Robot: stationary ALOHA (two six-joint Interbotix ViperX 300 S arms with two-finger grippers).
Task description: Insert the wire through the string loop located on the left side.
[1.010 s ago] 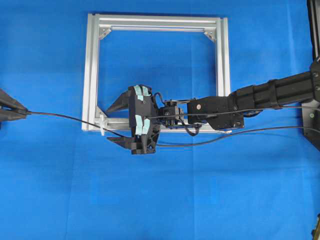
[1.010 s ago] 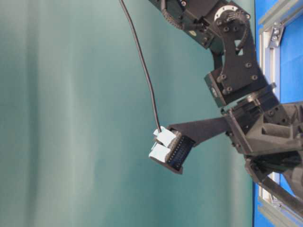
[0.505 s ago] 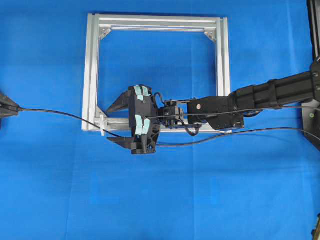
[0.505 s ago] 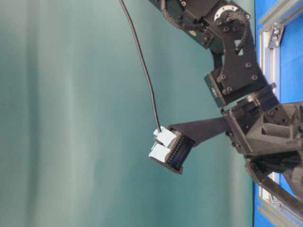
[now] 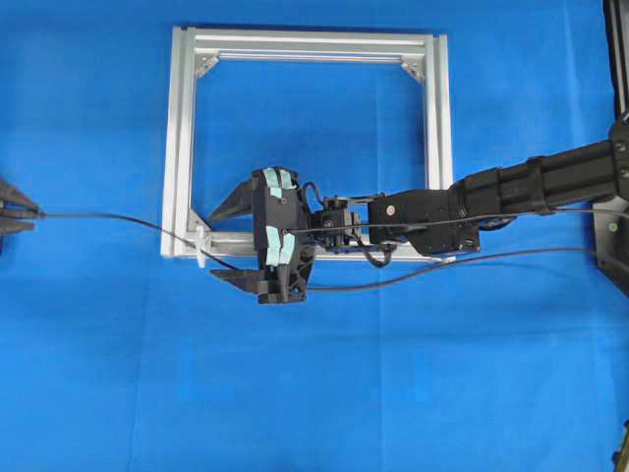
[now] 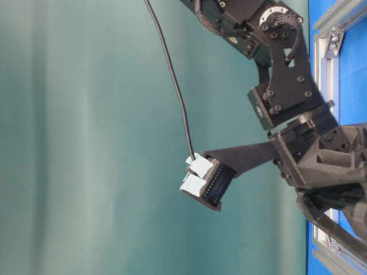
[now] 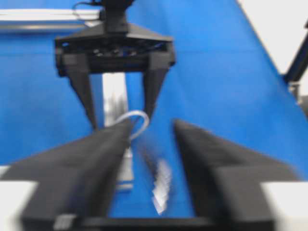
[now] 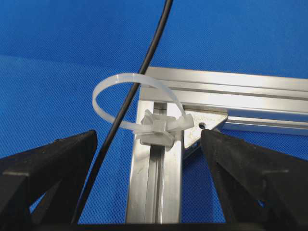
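Note:
The wire (image 5: pixel 108 218) is thin and black. It runs from the left edge, through the string loop (image 5: pixel 201 246) at the frame's lower left corner, and off to the right. In the right wrist view the wire (image 8: pixel 146 62) passes through the white loop (image 8: pixel 155 126). My left gripper (image 5: pixel 29 216) sits at the far left by the wire's end. Its jaws stand apart in the left wrist view (image 7: pixel 151 127), with a blurred pale tip between them and the loop (image 7: pixel 138 114) beyond. My right gripper (image 5: pixel 218 246) is open and straddles the loop corner (image 8: pixel 148 139), touching nothing.
The silver aluminium frame (image 5: pixel 305 44) lies flat on the blue cloth, with a corner bracket (image 8: pixel 204 122) beside the loop. The right arm (image 5: pixel 511 192) reaches across the frame's lower bar. The arm's own black cable (image 6: pixel 172 80) hangs in the table-level view.
My left gripper drew back to the left, pulling the wire further through the loop, and its jaws have now parted. The right arm has not moved.

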